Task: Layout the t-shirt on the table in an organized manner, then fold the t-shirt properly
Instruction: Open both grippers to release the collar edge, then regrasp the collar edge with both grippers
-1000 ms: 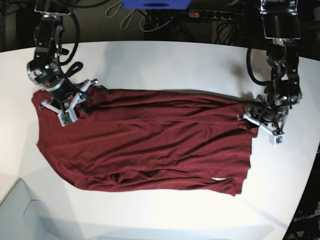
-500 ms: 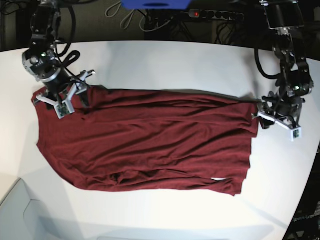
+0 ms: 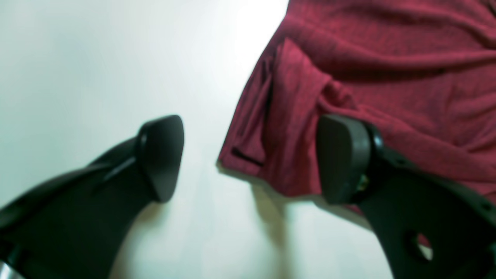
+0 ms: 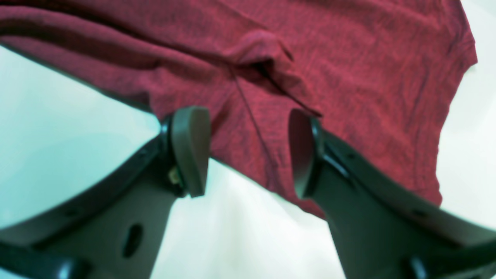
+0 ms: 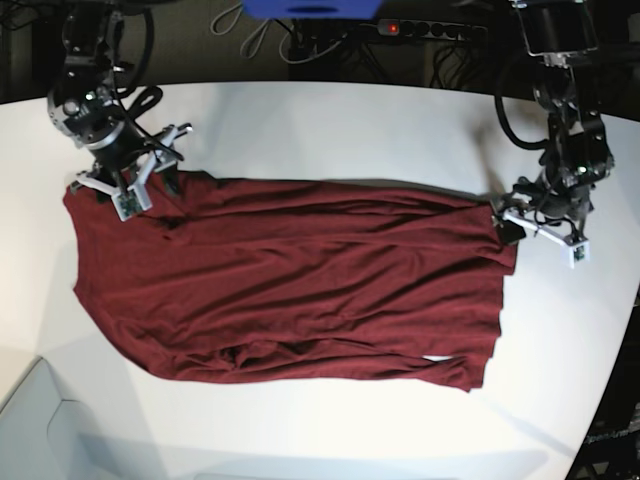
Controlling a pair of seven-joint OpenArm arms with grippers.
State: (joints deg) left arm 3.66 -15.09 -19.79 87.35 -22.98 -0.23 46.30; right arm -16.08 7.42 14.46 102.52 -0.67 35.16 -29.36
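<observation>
The maroon t-shirt (image 5: 300,280) lies spread and wrinkled across the white table (image 5: 320,120), long side running left to right. My left gripper (image 5: 510,226) hovers open at the shirt's far right corner. In the left wrist view the left gripper (image 3: 252,159) straddles the t-shirt (image 3: 387,77) corner, one finger (image 3: 343,159) over cloth, the other over bare table (image 3: 97,58). My right gripper (image 5: 165,185) stands open over the far left corner. In the right wrist view the right gripper (image 4: 248,153) has the t-shirt (image 4: 310,58) edge lying slack beneath its gap, on the table (image 4: 58,108).
Beyond the table's curved far edge are a power strip (image 5: 430,30) with a red light, cables and a blue object (image 5: 310,8). A pale grey surface (image 5: 40,420) sits off the lower left corner. The table edge runs close past the left arm.
Both grippers have opened and let go of the shirt's far corners. The right gripper has drawn back toward the far edge; the left one swung outward, then back to the corner.
</observation>
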